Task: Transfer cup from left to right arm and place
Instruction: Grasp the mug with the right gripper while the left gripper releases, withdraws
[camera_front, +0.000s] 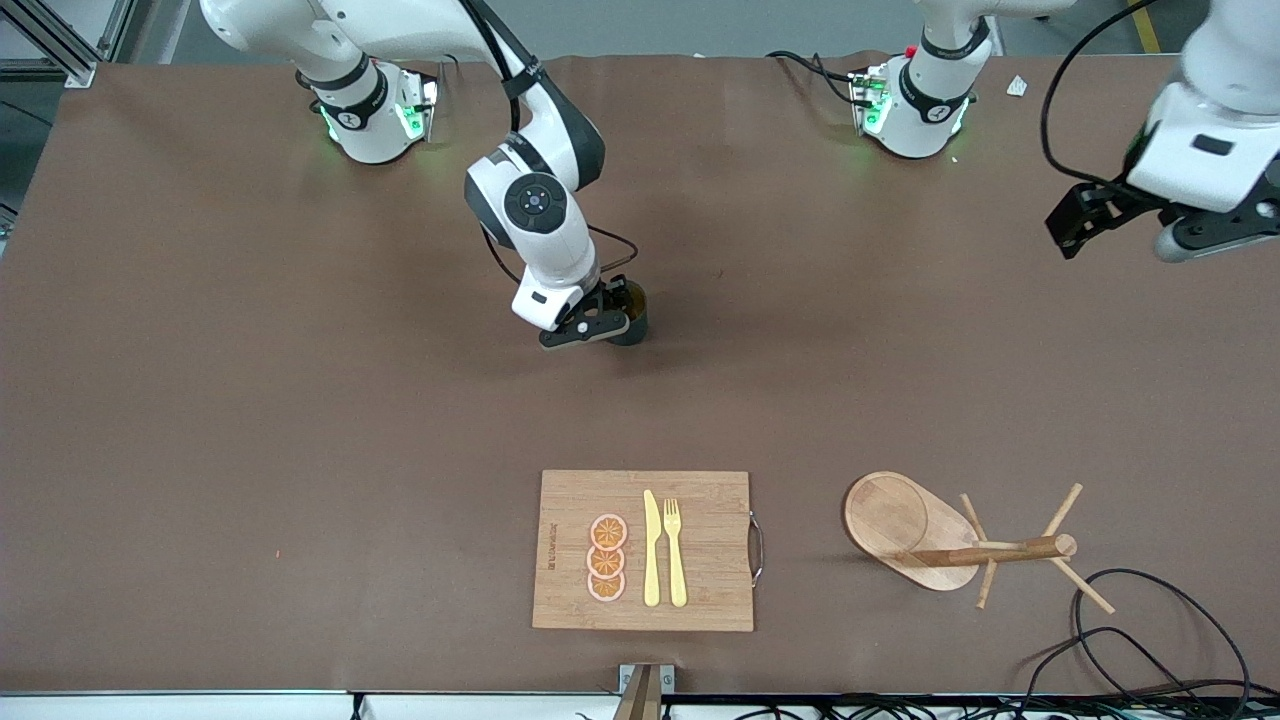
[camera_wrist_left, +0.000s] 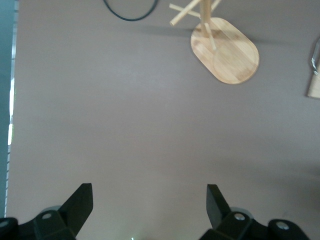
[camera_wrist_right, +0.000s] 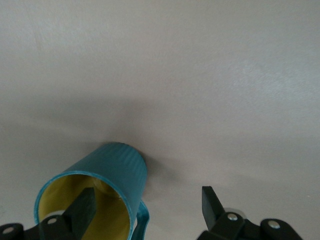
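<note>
Right gripper lowered mid-table, fingers spread, one inside cup, one outside its wall, not clamped. Cup upright on table. Left gripper raised at its own end, moving, fingers apart, empty.

Robot lab: table-mounted arms, cables

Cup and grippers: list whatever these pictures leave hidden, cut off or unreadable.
- Cup, front view: the right gripper covers most of it, and the handle is unseen.
- Cup, right wrist view: the picture's edge cuts off most of the handle and part of the rim.
- Left gripper: in the front view its arm runs off the edge.
- Cutting board: the printed mark is too small to read.
</note>
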